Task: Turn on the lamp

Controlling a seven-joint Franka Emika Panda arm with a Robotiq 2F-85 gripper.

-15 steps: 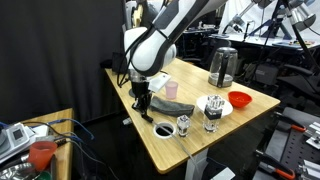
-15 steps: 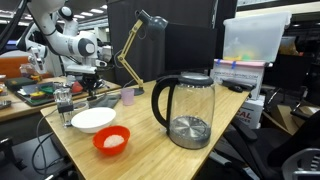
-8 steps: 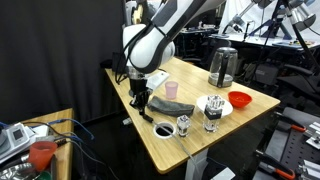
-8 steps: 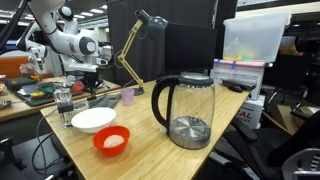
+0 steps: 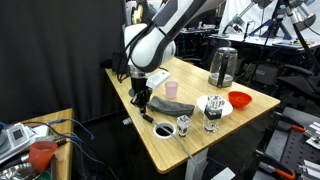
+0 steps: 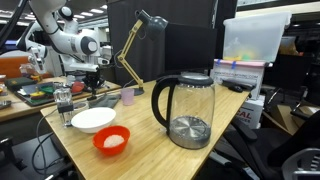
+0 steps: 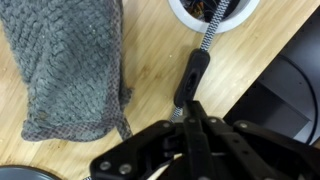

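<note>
Pincer (image 5: 142,107), apparently closed, hangs low near the lamp (image 6: 129,52).

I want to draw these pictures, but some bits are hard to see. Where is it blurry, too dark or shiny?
Wrist view: the pincer is a dark, soft-edged shape near the lens, while the weave of the grey cloth is sharp. In an exterior view, the black curtain swallows all detail. In an exterior view, the glass kettle has bright glints, and the room behind looks fuzzy.
</note>
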